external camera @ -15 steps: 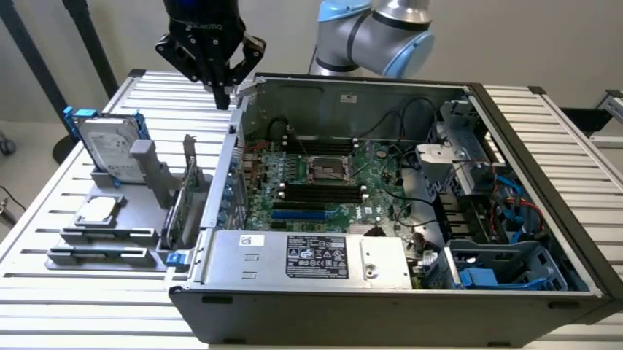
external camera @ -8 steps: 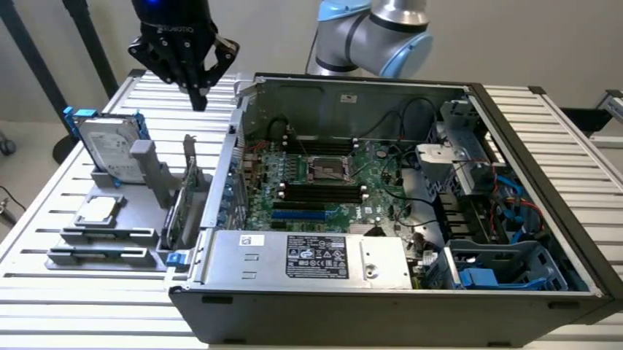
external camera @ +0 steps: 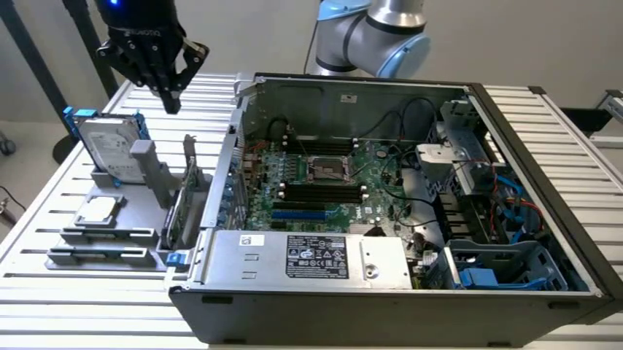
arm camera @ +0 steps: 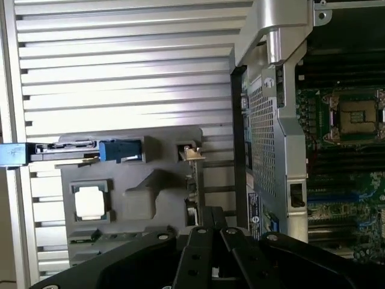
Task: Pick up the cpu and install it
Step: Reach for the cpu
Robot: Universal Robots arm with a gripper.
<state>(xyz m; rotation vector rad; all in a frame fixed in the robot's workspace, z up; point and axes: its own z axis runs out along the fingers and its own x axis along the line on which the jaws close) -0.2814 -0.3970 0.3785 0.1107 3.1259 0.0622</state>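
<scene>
While the gripper hangs clenched and empty over the table in the exterior view, past the upright hard drive, the cpu lies flat on its grey holder, top face bare, so reachable from above. Case open on top, socket exposed. Wrist view: cpu sits in a recess, rim all round, free above; case wall stands between it and socket.
</scene>
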